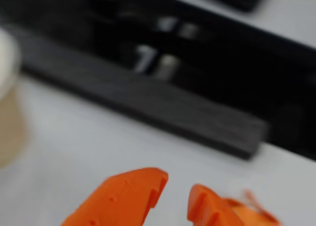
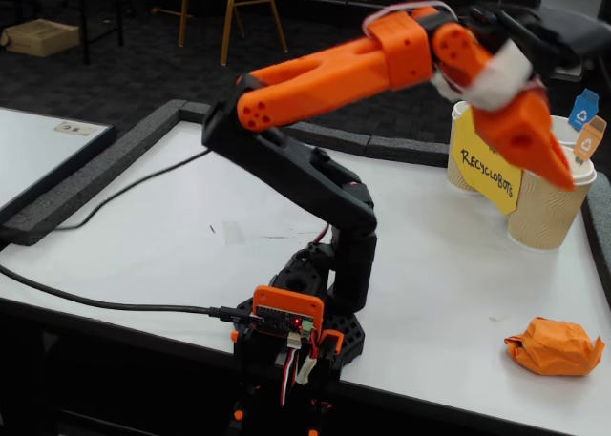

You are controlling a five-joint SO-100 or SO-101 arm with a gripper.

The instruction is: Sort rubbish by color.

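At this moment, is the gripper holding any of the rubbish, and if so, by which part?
Nothing is held. In the wrist view the gripper shows bare table between its fingertips; the orange wad lies on the table.

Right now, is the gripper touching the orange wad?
Apart. The fixed view shows the gripper raised by the cups, while the orange wad lies alone on the table.

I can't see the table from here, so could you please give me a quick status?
Orange two-finger gripper empty, jaws slightly apart, raised beside ribbed beige paper cups. Crumpled orange paper wad lies untouched near the table edge. Nothing between.
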